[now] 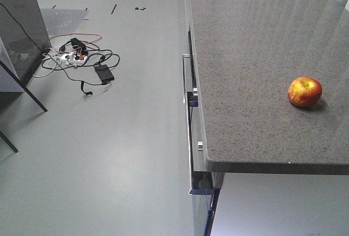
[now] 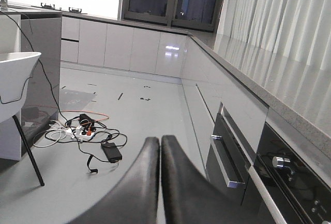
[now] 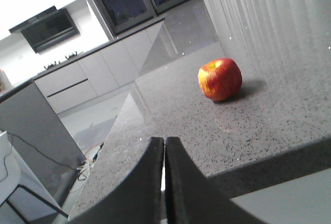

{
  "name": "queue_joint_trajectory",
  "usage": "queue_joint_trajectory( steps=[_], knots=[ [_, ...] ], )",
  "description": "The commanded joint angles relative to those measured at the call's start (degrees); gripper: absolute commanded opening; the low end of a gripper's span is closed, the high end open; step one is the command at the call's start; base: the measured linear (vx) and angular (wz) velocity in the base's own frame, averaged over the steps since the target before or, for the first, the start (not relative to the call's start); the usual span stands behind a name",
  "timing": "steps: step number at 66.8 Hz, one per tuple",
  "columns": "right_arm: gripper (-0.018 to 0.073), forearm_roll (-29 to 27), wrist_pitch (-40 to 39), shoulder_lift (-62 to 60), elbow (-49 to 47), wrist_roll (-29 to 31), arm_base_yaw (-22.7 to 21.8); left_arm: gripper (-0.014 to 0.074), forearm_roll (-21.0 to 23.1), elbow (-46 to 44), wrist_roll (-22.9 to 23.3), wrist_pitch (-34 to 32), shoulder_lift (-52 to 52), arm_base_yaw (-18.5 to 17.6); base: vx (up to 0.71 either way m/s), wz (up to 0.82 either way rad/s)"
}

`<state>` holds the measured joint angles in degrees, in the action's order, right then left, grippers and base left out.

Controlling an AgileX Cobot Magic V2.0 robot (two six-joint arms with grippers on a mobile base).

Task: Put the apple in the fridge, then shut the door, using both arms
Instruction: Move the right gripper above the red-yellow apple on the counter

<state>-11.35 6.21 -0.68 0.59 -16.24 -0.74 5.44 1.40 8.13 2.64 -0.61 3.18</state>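
The apple [image 1: 305,91] sits stem-up on the grey speckled tabletop [image 1: 245,45], alone, back from the front edge and nearer the right side of the front view. Nothing touches it.

The right pincer [image 3: 164,142] is raised in front of that edge, aimed roughly at the apple but well apart from it. Its two fingers are clenched together with nothing between them. The left pincer [image 2: 160,141] is likewise clenched and empty. It points out over the floor [image 2: 134,115], alongside the cabinet fronts and an oven [image 2: 289,177], with a tangle of cables [image 2: 83,131] lying ahead.

No open fridge or door can be made out with certainty in any view, so the task looks to be at its start, with the apple not yet picked up.

The main risks, as I judge them:
- The right pincer must release before it reaches the apple. If it arrives clenched, it will shove the fruit instead of gripping it.
- The skin is glossy and the shape round, so an off-centre or glancing touch could set it rolling across the smooth tabletop, perhaps off it.
- The pincer sits well above edge height, but lowering it too early could knock the rim.
- The cables could snag the base on the way to the fridge.
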Motion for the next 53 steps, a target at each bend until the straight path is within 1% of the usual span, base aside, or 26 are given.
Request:
queue_joint_trajectory(
  steps=[1, 5, 9, 12, 17, 19, 22, 25, 30, 36, 43, 48, 53],
  knots=[
    [0.0036, 1.95, -0.39, 1.77, -6.56, 1.14, 0.07, -0.0007, 0.55, -1.04, -0.08, -4.22, 0.31, -0.36, 0.00, 0.00],
    [0.0076, 3.48, 2.43, 3.63, -11.12, 3.17, 0.07, -0.0007, 0.55, -1.04, -0.08, -4.22, 0.31, -0.36, 0.00, 0.00],
    [0.0137, 4.23, 5.18, 6.09, -16.09, 7.31, 0.07, -0.0007, 0.55, -1.04, -0.08, -4.22, 0.31, -0.36, 0.00, 0.00],
    [0.0199, 4.23, 6.78, 8.37, -19.98, 10.50, 0.07, -0.0007, 0.55, -1.04, -0.08, -4.22, 0.31, -0.36, 0.00, 0.00],
    [0.0348, 4.03, 9.95, 13.02, -26.74, 16.65, 0.07, -0.0007, 0.55, -1.04, -0.08, -4.22, 0.31, -0.36, 0.00, 0.00],
    [0.0387, 4.03, 10.52, 14.75, -28.60, 17.74, 0.07, -0.0007, 0.55, -1.04, -0.08, -4.22, 0.31, -0.36, 0.00, 0.00],
    [0.0489, 4.03, 11.56, 18.30, -31.52, 20.22, 0.07, -0.0007, 0.55, -1.04, -0.08, -4.22, 0.31, -0.36, 0.00, 0.00],
    [0.0568, 4.30, 11.47, 20.79, -33.80, 22.46, 0.07, -0.0007, 0.55, -1.04, -0.08, -4.22, 0.31, -0.36, 0.00, 0.00],
    [0.0673, 4.42, 9.25, 25.05, -36.22, 26.70, 0.07, -0.0007, 0.55, -1.04, -0.08, -4.22, 0.31, -0.36, 0.00, 0.00],
    [0.0727, 4.29, 4.68, 28.35, -36.75, 29.77, 0.07, -0.0007, 0.55, -1.04, -0.08, -4.22, 0.31, -0.36, 0.00, 0.00],
    [0.0720, 3.87, -0.91, 31.09, -37.10, 29.79, 0.07, -0.0007, 0.55, -1.04, -0.08, -4.22, 0.31, -0.36, 0.00, 0.00],
    [0.0716, 4.01, 0.16, 34.44, -39.44, 29.79, 0.07, -0.0007, 0.55, -1.04, -0.08, -4.22, 0.31, -0.36, 0.00, 0.00],
    [0.0714, 4.01, 4.08, 39.16, -44.65, 29.79, 0.07, -0.0007, 0.55, -1.04, -0.08, -4.22, 0.31, -0.36, 0.00, 0.00]
  ],
)
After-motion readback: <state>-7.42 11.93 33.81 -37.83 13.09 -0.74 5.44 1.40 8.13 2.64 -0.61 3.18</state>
